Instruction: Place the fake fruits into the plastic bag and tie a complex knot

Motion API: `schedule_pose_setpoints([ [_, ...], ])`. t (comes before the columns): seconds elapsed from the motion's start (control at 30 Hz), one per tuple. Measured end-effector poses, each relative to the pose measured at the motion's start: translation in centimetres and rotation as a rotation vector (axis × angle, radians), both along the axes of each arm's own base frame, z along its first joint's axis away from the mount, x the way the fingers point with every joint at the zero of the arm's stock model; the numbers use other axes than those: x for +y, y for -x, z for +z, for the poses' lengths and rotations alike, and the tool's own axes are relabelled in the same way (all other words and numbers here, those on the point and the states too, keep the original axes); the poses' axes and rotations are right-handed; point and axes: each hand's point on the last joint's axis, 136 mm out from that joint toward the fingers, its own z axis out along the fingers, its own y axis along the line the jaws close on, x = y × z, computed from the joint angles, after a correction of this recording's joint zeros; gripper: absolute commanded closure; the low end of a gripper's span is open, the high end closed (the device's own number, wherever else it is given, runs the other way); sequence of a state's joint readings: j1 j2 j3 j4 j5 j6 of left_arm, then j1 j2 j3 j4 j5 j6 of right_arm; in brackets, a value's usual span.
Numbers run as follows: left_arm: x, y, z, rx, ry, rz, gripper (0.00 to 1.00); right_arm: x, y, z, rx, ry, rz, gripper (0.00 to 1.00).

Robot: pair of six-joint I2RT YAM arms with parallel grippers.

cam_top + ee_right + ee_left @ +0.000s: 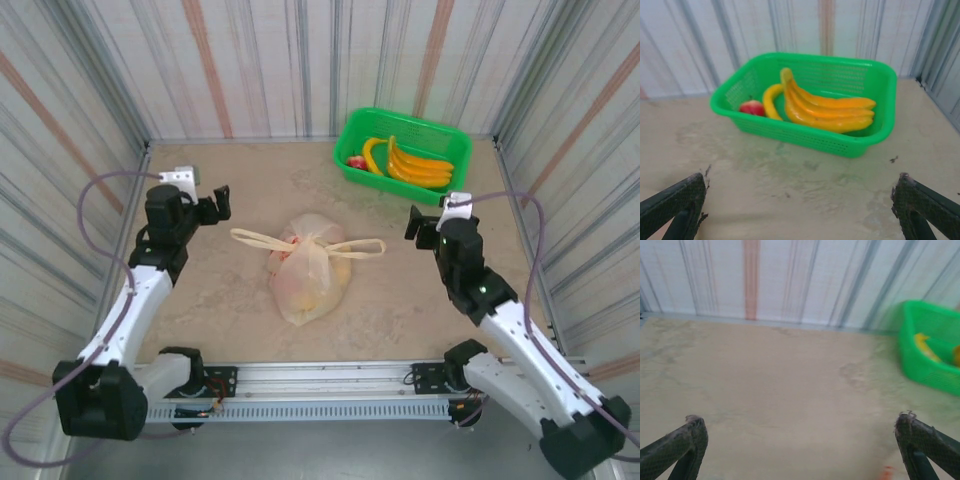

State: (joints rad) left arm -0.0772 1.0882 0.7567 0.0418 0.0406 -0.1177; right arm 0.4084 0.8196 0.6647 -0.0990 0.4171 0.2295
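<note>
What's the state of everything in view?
plastic bag: lying on table, filled, tied shut
knot: tied, loops sticking out sideways
green basket: upright, holding bananas and a red fruit
left gripper: open, empty
right gripper: open, empty

Green basket (455, 140) — far right corner of beige tabletop (220, 290)

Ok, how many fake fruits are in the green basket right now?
3: a banana bunch across the middle, a single curved banana just left of it, and a red fruit at the left end. The basket has a near wall that could hide more.
</note>
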Motion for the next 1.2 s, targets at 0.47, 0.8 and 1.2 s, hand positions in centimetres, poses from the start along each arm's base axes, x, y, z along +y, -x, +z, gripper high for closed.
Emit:
schedule_pose_setpoints([
  [0.47,1.5,-0.4,-17.1,0.121,-0.112,-0.056,0.02,-7.9,-4.9,-21.6,0.269,-0.001,-0.036,0.01],
  [0.8,2.0,-1.4,-15.7,0.053,-0.158,-0.018,0.01,-7.0,-8.1,-17.6,0.119,-0.015,0.018,0.01],
  [1.2,2.0,-1.6,-15.3,0.036,-0.182,-0.007,0.01,-6.7,-8.3,-17.3,0.105,-0.003,0.011,0.01],
])
